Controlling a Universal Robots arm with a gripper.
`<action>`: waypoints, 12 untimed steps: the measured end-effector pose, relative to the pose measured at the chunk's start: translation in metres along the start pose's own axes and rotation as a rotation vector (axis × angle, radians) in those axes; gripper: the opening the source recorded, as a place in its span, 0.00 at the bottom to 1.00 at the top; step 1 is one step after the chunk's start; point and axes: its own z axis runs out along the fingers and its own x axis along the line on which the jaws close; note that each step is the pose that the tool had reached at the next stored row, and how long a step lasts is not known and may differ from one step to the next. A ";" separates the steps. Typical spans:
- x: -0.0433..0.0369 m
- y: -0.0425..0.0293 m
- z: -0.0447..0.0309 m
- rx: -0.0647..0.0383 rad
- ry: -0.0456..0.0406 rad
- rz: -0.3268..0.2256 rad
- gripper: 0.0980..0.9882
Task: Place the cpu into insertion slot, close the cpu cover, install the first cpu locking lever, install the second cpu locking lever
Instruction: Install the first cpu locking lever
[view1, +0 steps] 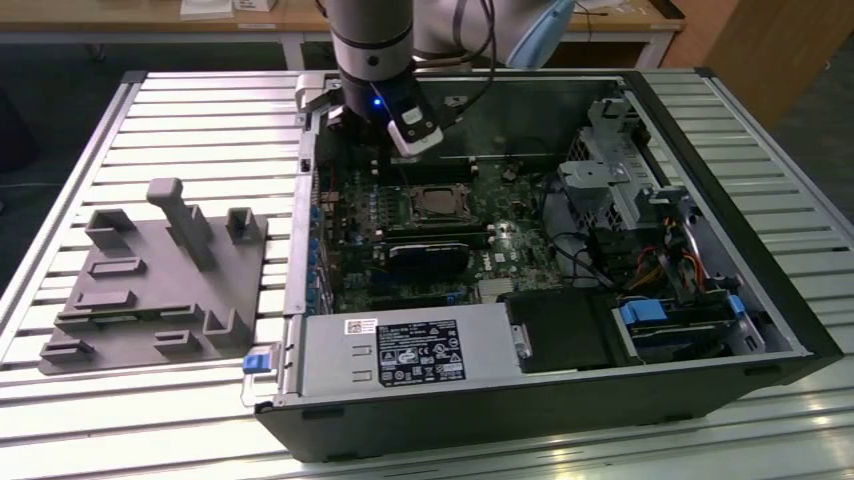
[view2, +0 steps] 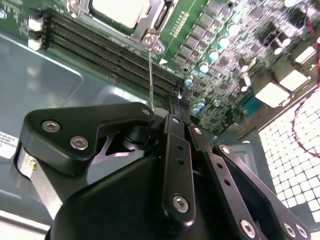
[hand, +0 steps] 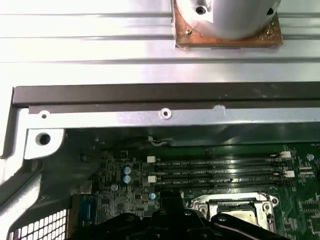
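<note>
we find the cpu seated in the insertion slot, with the cpu cover seemingly down over it. the gripper hangs on the slot's far side, toward the exterior view's left, jaws closed as far as we can judge. a thin locking lever runs straight from the slot's corner to the gripper tip, its long axis aimed at the jaws.

The slatted metal surface carries an open black computer case and, toward the exterior view's left, a grey moulded fixture tray.
</note>
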 end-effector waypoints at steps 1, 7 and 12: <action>0.0001 0.0000 0.0000 -0.007 0.0002 0.000 0.01; -0.0002 0.0000 0.0000 -0.010 0.0005 0.000 0.01; -0.0087 0.0004 0.0004 -0.010 0.0005 0.000 0.01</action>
